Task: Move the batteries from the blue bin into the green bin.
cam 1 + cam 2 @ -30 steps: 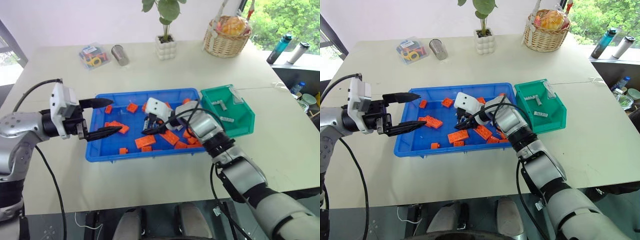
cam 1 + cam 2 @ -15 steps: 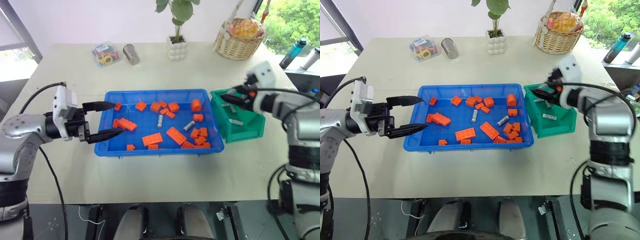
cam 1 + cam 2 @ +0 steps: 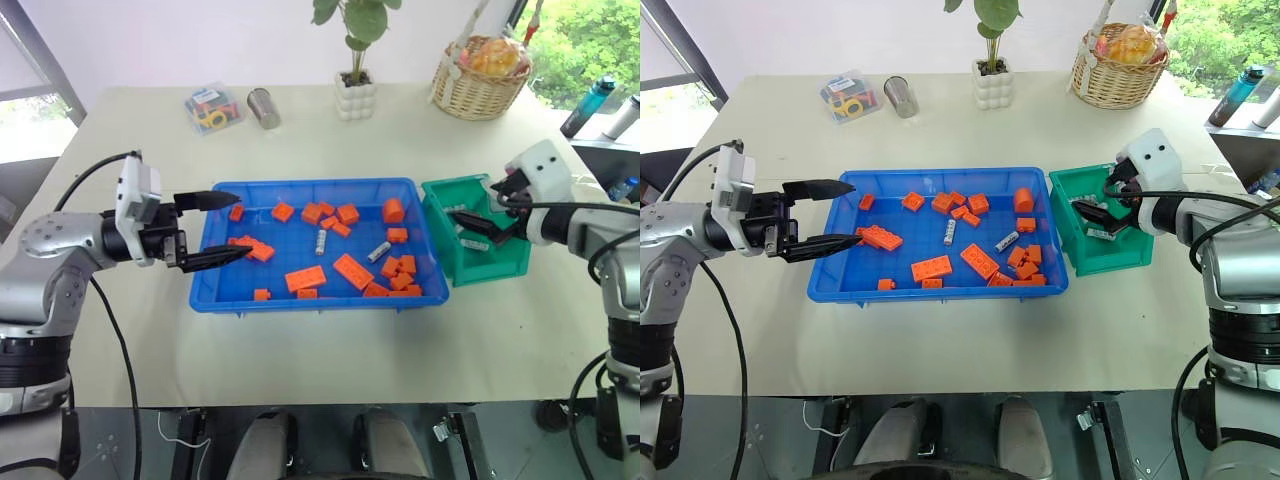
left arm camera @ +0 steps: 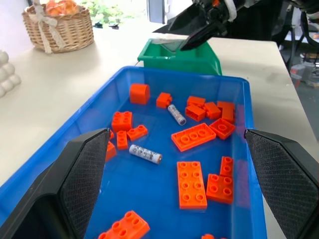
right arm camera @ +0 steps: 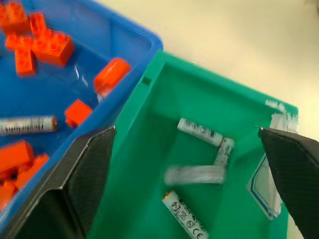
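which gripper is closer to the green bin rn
Right. The right gripper hangs open just over the green bin; the left gripper is open at the blue bin's left end.

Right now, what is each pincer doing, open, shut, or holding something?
Left pincer: open, empty, at the blue bin's left end.
Right pincer: open, empty, over the green bin.
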Robot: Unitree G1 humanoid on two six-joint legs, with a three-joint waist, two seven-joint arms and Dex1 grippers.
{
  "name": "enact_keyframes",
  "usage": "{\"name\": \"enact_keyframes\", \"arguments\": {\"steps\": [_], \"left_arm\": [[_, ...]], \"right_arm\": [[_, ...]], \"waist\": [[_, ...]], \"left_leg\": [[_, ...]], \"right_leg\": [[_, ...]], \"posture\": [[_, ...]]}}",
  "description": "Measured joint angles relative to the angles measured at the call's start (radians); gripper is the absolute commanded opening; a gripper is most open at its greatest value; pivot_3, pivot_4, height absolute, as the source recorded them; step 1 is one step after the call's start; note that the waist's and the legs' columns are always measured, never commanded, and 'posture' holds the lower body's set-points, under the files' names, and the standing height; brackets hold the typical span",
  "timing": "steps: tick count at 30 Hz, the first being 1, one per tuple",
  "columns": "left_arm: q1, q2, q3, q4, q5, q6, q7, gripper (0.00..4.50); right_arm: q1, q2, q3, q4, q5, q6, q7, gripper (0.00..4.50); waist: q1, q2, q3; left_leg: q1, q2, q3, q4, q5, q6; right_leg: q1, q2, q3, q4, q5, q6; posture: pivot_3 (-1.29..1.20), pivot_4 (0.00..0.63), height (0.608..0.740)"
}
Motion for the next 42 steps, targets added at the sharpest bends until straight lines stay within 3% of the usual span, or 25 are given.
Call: {"name": "enact_keyframes", "arguments": {"steps": [5,8,14,21,30,41,42], "left_arm": [[0.004,-0.004,-0.001,-0.003,0.0,-0.001,0.002,4.5],[0.011,-0.004,0.002,-0.006,0.0,0.0,0.007,4.5],[0.035,-0.004,0.003,-0.028,0.0,0.0,0.027,4.5],[0.04,-0.001,0.009,-0.035,-0.001,0.0,0.041,4.5],[0.04,-0.002,0.008,-0.044,-0.001,0.003,0.05,4.5],[0.039,-0.003,0.007,-0.052,-0.001,0.004,0.062,4.5],[0.039,-0.003,0.007,-0.052,-0.001,0.004,0.062,4.5]], "right_arm": [[-0.21,0.081,0.06,-0.027,0.066,-0.002,0.008,4.49],[-0.263,0.167,0.088,-0.057,0.114,0.041,-0.01,4.49],[-0.187,0.424,0.233,-0.078,0.169,0.247,-0.143,4.49],[-0.152,0.554,0.243,-0.087,0.18,0.377,-0.285,4.49],[-0.16,0.623,0.34,0.107,0.139,0.268,-0.331,4.49],[-0.236,0.72,0.357,0.32,0.07,0.085,-0.362,4.49],[-0.237,0.722,0.358,0.323,0.067,0.081,-0.362,3.97]], "waist": [[-0.012,0.0,0.0],[-0.013,-0.001,0.0],[-0.008,-0.001,0.0],[-0.005,-0.001,0.0],[-0.026,-0.001,0.0],[-0.031,-0.001,0.0],[-0.031,-0.001,0.0]], "left_leg": [[0.0,0.002,-0.001,0.0,0.0,0.0],[0.0,0.002,-0.005,0.0,0.0,0.0],[0.0,-0.002,-0.007,0.0,0.0,0.0],[0.0,-0.002,-0.007,0.0,0.0,0.0],[0.0,-0.002,-0.008,0.0,0.0,0.0],[0.001,-0.001,-0.008,0.0,0.0,-0.001],[0.001,-0.001,-0.008,0.0,0.0,-0.001]], "right_leg": [[-0.002,0.002,0.0,-0.002,0.0,0.0],[-0.001,0.003,0.0,0.001,0.0,0.0],[-0.001,0.001,0.0,0.002,0.0,0.0],[-0.001,0.001,0.0,0.002,0.0,0.0],[-0.001,0.002,0.0,0.002,0.0,0.0],[-0.001,0.002,0.0,0.002,0.0,0.0],[-0.001,0.002,0.0,0.002,0.0,0.0]], "posture": [[0.0,0.15,0.737],[0.0,0.15,0.737],[0.0,0.15,0.737],[0.0,0.15,0.737],[0.0,0.15,0.737],[0.0,0.15,0.737],[0.0,0.15,0.737]]}}
